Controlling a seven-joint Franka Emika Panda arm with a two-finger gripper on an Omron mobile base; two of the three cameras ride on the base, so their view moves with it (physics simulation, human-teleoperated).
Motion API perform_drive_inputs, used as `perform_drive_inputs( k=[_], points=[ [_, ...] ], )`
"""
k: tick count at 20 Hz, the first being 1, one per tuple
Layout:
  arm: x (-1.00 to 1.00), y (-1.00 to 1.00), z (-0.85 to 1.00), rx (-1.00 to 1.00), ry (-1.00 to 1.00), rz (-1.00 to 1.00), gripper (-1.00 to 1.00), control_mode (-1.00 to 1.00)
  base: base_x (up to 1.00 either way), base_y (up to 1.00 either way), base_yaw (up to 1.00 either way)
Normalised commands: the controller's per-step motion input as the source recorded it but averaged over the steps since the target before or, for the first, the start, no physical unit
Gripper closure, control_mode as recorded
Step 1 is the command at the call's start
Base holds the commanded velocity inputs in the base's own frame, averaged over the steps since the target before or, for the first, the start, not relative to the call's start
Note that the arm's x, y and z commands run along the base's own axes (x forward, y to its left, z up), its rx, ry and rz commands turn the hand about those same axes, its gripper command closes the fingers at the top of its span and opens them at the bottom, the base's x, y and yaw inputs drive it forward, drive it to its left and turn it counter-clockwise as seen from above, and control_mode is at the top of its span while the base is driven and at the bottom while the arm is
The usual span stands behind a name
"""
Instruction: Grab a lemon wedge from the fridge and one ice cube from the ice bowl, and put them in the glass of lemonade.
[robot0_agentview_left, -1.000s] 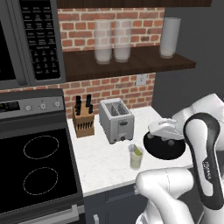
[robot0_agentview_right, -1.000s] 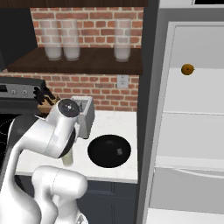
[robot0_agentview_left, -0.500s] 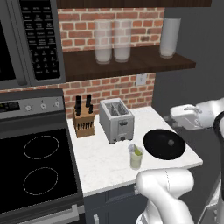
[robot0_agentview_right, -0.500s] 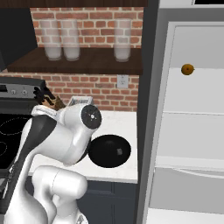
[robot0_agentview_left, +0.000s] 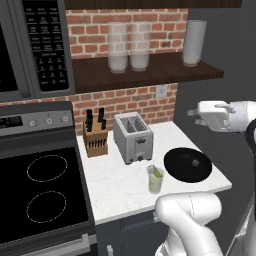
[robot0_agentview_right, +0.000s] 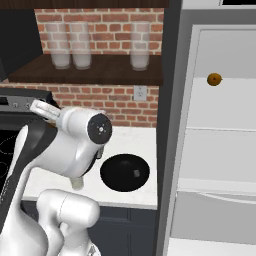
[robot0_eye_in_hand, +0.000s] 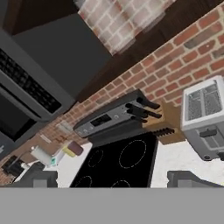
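Above the right end of the worktop (robot0_agentview_left: 120, 192), the tool (robot0_agentview_left: 194, 114) is held high, jaws spread wide with nothing between them, and is turned leftward toward the stove and toaster (robot0_agentview_left: 132, 136). The ice bowl (robot0_agentview_left: 188, 164) is found below it, on the worktop's right end, with the glass of lemonade (robot0_agentview_left: 155, 179) just left of the bowl, nearer the front edge. The fridge (robot0_agentview_right: 220, 150) stands open on the far right, behind the tool's aim, so a turn away from the stove is judged necessary. A lemon wedge can be made out on the glass's rim; a round orange ball (robot0_agentview_right: 214, 79) is seen on an upper shelf.
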Motion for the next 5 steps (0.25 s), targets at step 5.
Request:
perform_drive_inputs(
  k=[5],
  points=[
    [0.0,0.34,-0.07,0.0,-0.16,-0.24,-1.0,-1.0,0.0,0.0,0.0]
  ],
)
